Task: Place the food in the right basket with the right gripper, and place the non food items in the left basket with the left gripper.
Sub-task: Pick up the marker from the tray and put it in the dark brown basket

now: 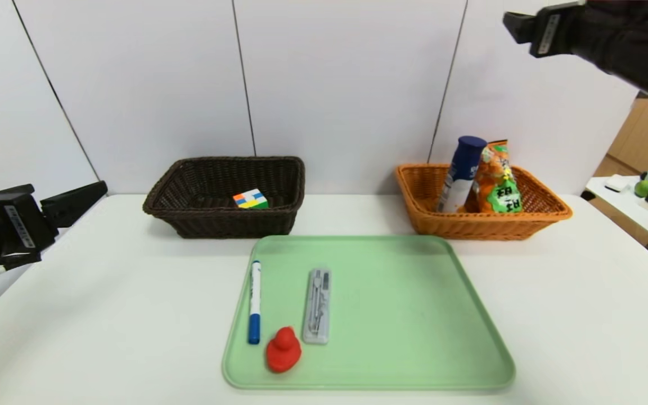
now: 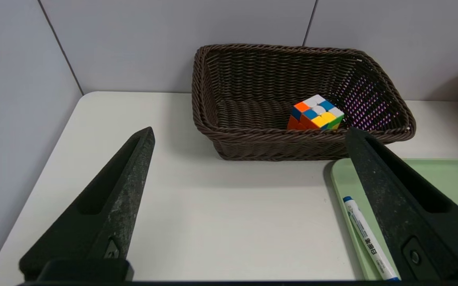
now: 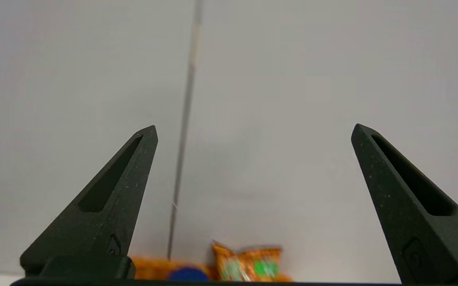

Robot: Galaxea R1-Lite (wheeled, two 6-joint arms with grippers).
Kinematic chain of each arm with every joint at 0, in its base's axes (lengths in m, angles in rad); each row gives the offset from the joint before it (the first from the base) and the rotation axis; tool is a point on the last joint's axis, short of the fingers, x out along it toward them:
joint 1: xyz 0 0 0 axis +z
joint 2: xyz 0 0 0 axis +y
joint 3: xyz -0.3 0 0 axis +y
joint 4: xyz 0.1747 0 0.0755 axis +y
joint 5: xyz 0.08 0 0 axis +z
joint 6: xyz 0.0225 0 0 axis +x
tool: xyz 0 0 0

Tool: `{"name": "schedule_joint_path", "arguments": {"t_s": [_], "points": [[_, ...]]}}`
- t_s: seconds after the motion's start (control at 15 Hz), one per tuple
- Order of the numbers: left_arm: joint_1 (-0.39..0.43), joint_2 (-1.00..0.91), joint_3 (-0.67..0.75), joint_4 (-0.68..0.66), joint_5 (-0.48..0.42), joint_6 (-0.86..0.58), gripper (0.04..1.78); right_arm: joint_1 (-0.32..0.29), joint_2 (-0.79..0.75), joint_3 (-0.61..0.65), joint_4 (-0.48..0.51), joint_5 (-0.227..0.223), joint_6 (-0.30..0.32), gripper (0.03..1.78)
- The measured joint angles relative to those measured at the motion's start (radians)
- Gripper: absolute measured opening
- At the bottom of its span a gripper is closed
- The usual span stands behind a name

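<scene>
Looking down from the head camera, I see the white tabletop [image 1: 583, 315] carrying a pale green tray [image 1: 403, 315] at the centre front. Behind it to my left sits the dark brown basket [image 1: 189, 219], and behind it to my right the orange-tan basket [image 1: 549, 214].

My left pincer [image 2: 249, 135] hangs well above the tabletop's left edge, released, its two black fingers [image 2: 113, 198] spread wide with nothing between them. My right pincer [image 3: 255, 131] is raised high above the orange-tan basket, facing the wall; it too stands released and empty.

In the orange-tan basket the white bottle with the dark blue cap [image 1: 462, 174] leans upright against the orange snack bag [image 1: 495, 180], touching it. The bag's green label bears dark characters I cannot read. In the dark brown basket the puzzle cube [image 1: 250, 199] rests on the floor near the front wall.

On the tray's left part lie the slim grey case [image 1: 317, 306], the white-blue marker [image 1: 255, 301] well beside it, and the red duck [image 1: 283, 350] just in front, between their near ends. Dark printing runs along the marker's barrel, too small to read.
</scene>
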Motion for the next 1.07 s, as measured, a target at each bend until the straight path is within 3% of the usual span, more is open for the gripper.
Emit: {"name": "schedule_joint_path", "arguments": {"t_s": [0.27,0.6,0.73,1.07], "points": [[-0.061,0.044,-0.001,-0.034,0.0,-0.029,1.69,-0.118,-0.267,0.397,0.007,-0.002,0.117,1.69],[-0.301,0.104,-0.078,0.009,0.042,-0.124,1.69,-0.156,-0.519,0.762,0.009,-0.002,0.189,1.69],[-0.361,0.15,-0.174,0.154,0.051,-0.128,1.69,-0.158,-0.569,0.827,0.008,-0.002,0.192,1.69],[-0.479,0.329,-0.513,0.715,0.056,-0.184,1.69,-0.158,-0.609,0.891,0.007,-0.002,0.183,1.69]]}}
